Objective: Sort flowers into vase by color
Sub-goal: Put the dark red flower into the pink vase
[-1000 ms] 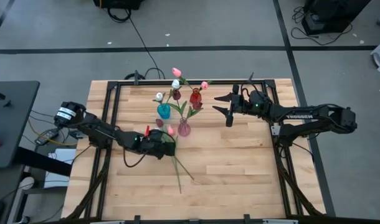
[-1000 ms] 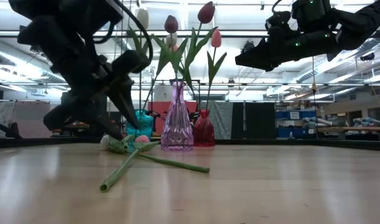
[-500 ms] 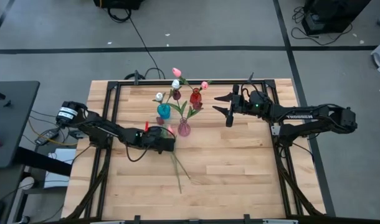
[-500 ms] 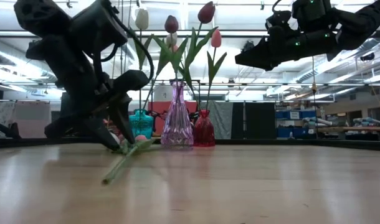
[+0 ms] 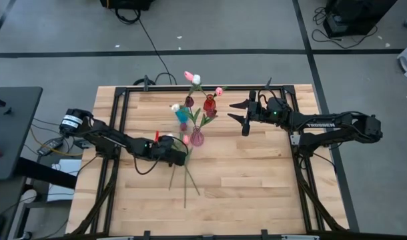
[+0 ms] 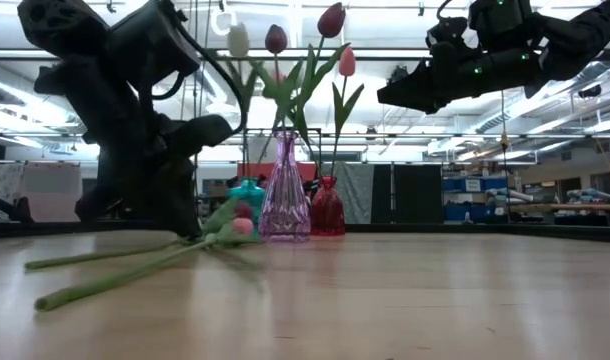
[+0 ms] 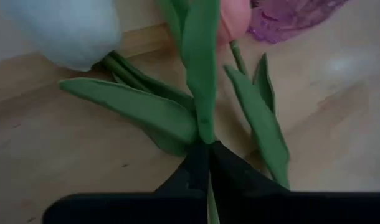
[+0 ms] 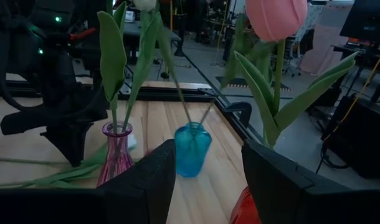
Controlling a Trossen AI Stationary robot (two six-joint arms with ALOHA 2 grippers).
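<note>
Several loose flowers (image 5: 185, 180) lie on the wooden table in front of the vases, their long green stems (image 6: 135, 270) running toward the near edge. A white head (image 7: 65, 31) and a pink head (image 7: 233, 15) lie by the purple glass vase (image 5: 197, 138). My left gripper (image 5: 181, 157) is down at the head end of this bunch, shut on green. A teal vase (image 5: 183, 117) and a red vase (image 5: 209, 107) stand behind, and all three hold upright tulips. My right gripper (image 5: 231, 111) hovers open, high and to the right of the vases. My left gripper pinches a narrow green strip (image 7: 202, 127) of one lying flower between its two fingers, close to the heads; stem or leaf, I cannot tell. The fingers (image 6: 190, 225) slant down at it from the table's left. The flower lies on the table.
The black frame rail (image 5: 123, 100) runs around the tabletop. The three vases stand close together at the far middle, right beside my left gripper. Bare wood (image 5: 257, 180) spreads over the near and right parts of the table.
My left gripper has moved a little toward the vases, come down onto the bunch and shut on a green stem or leaf. The lying flowers have swung, their stem ends sweeping toward the table's left. The teal vase has shifted slightly toward the right.
</note>
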